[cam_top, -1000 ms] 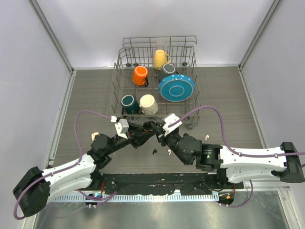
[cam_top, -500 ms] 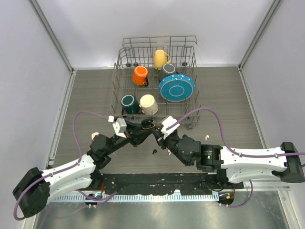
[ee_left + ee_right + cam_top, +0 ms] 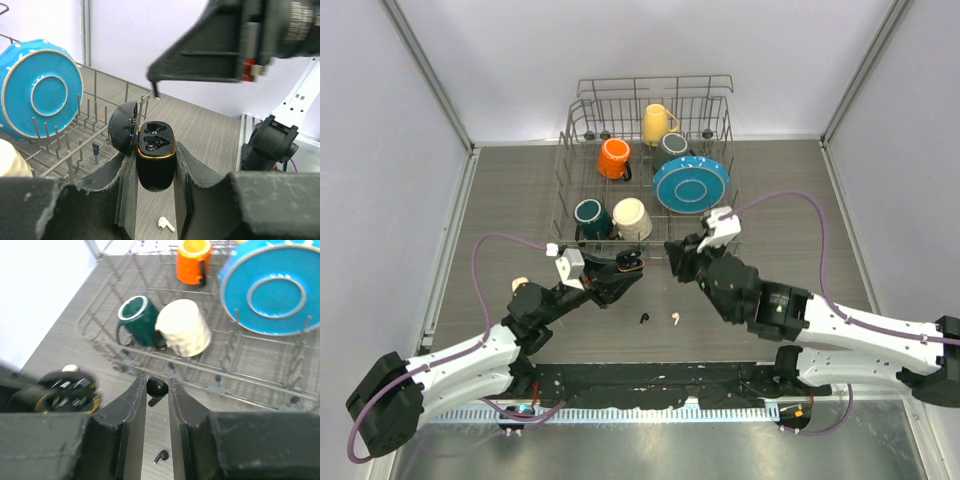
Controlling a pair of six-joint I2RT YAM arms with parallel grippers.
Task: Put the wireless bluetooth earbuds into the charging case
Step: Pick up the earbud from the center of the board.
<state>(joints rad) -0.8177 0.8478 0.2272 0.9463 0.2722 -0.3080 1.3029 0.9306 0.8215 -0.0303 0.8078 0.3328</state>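
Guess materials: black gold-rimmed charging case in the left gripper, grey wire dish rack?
Black gold-rimmed charging case: probably glossy plastic, given the highlights on its lid; the rim looks metallic-plated. Grey wire dish rack: thin rods with a dull sheen, likely coated metal wire.

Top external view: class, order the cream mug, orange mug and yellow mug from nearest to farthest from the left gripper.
1. Cream mug, front of the rack, just beyond the left gripper.
2. Orange mug, rack's middle left.
3. Yellow mug, rack's back.
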